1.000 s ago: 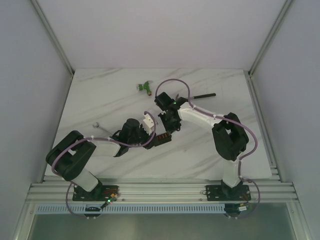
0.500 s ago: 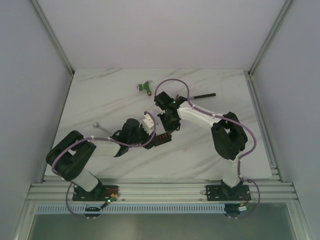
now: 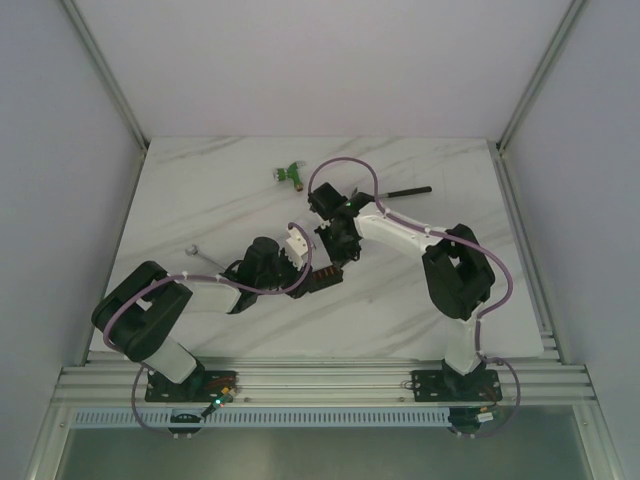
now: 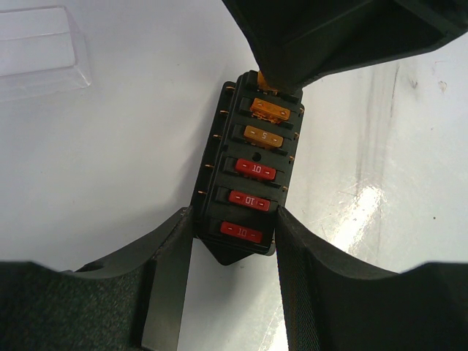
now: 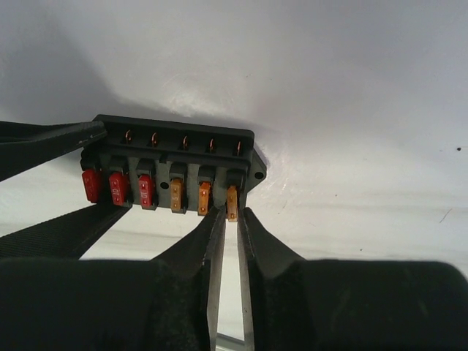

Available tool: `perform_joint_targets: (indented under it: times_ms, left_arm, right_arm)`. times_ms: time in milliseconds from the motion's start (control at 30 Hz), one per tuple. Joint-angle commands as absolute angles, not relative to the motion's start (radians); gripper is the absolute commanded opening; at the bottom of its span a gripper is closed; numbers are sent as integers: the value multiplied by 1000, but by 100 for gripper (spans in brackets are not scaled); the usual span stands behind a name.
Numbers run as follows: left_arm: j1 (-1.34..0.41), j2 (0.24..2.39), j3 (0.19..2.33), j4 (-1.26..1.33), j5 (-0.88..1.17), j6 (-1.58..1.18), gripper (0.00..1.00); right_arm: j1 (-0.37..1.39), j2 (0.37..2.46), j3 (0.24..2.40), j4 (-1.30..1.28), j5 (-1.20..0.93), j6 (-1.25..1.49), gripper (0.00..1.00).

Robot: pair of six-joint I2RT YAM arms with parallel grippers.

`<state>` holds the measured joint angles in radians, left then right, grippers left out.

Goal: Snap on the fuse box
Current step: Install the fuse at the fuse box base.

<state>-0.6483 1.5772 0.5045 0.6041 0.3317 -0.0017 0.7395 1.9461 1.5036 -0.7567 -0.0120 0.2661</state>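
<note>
The fuse box (image 3: 326,277) is a small black block lying mid-table. In the left wrist view (image 4: 248,172) it shows three red and three orange fuses in a row. My left gripper (image 4: 234,223) is shut on its near end, one finger on each long side. My right gripper (image 5: 232,213) reaches in from the far end, nearly closed, with its fingertips pinching an orange fuse (image 5: 232,202) that stands in the last slot of the fuse box (image 5: 172,146). In the top view the two grippers (image 3: 312,270) (image 3: 336,256) meet over the box.
A clear plastic lid (image 4: 40,47) lies on the table behind the box. A green fitting (image 3: 290,175) and a black-handled tool (image 3: 405,190) lie at the back. A small grey metal piece (image 3: 193,250) lies to the left.
</note>
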Motion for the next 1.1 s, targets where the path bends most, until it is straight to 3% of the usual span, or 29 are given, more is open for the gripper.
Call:
perform_joint_targets:
  times_ms: [0, 167, 700, 833, 1000, 1067]
  left_arm:
    - [-652, 1590, 512, 541, 320, 16, 26]
    - [-652, 1591, 511, 543, 324, 15, 26]
    - [-652, 1590, 511, 542, 324, 15, 26]
    - [-653, 1589, 511, 541, 324, 15, 26]
    - [-652, 1587, 510, 541, 321, 15, 25]
    - [-652, 1584, 509, 539, 317, 17, 25]
  right_arm:
    - [749, 1928, 1563, -783, -1, 247, 23]
    - [750, 1944, 1564, -787, 5, 246, 26]
    - [750, 1998, 1546, -806, 23, 249, 25]
    - [750, 2002, 1543, -805, 21, 248, 17]
    - [750, 2002, 1520, -806, 19, 249, 0]
    - [750, 2005, 1494, -805, 21, 248, 0]
